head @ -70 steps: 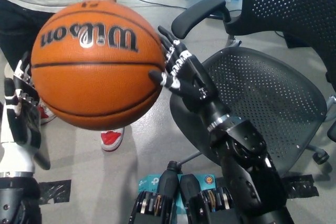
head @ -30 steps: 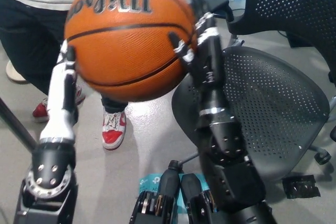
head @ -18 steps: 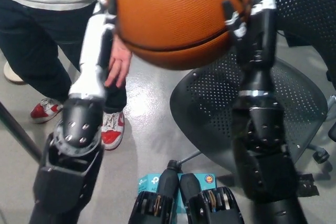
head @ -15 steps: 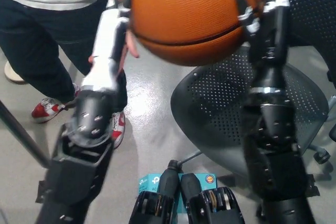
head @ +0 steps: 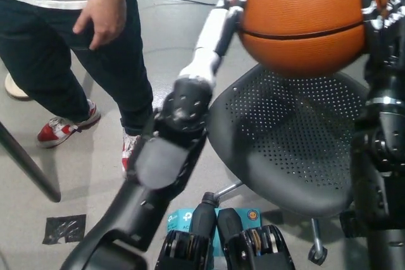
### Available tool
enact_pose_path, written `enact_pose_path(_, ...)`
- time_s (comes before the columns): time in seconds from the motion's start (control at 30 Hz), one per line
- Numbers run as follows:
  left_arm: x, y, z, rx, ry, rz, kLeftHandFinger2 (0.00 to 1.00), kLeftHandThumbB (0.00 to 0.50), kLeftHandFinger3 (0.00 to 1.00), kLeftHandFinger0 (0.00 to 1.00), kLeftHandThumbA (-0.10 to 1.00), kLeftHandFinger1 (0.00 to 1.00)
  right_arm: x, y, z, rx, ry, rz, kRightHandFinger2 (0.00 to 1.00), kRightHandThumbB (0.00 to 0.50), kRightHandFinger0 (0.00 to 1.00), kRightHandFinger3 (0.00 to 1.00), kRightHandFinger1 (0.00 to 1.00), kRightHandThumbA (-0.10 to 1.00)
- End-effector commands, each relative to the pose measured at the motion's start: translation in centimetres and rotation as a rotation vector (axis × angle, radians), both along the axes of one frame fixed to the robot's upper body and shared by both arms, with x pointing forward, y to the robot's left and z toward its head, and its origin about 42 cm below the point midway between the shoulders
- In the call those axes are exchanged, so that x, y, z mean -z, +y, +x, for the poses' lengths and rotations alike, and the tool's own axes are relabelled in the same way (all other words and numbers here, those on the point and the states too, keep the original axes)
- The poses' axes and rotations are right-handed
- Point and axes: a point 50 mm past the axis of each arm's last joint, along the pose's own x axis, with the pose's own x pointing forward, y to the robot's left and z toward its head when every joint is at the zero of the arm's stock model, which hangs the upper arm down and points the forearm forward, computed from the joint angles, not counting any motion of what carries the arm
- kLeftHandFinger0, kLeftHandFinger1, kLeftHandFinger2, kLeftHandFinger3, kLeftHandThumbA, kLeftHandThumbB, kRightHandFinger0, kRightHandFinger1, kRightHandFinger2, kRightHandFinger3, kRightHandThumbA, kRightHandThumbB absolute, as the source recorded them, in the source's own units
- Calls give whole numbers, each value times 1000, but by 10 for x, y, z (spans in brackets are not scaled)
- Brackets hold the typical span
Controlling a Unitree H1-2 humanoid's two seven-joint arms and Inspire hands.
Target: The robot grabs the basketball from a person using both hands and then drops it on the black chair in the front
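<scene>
Basketball [head: 308,20] above chair [head: 297,150], clamped between left hand [head: 221,20] and right hand [head: 380,23], fingers pressed against it.

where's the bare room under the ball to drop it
The perforated seat of the black chair lies bare below the basketball, between left hand and right hand. Crowded left: a person stands on the floor.
</scene>
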Motion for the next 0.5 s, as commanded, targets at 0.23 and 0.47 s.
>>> enact_pose_path(0.23,-53,-138,-11,356,-56,6,1000,107,1000,1000,1000,1000,-30,0,37,-152,19,74,1000,176,1000,1000,1000,1000)
enact_pose_path(0.47,-48,-131,2,329,59,32,1000,170,1000,1000,1000,1000,-16,-15,45,-229,61,45,1000,99,1000,1000,1000,1000)
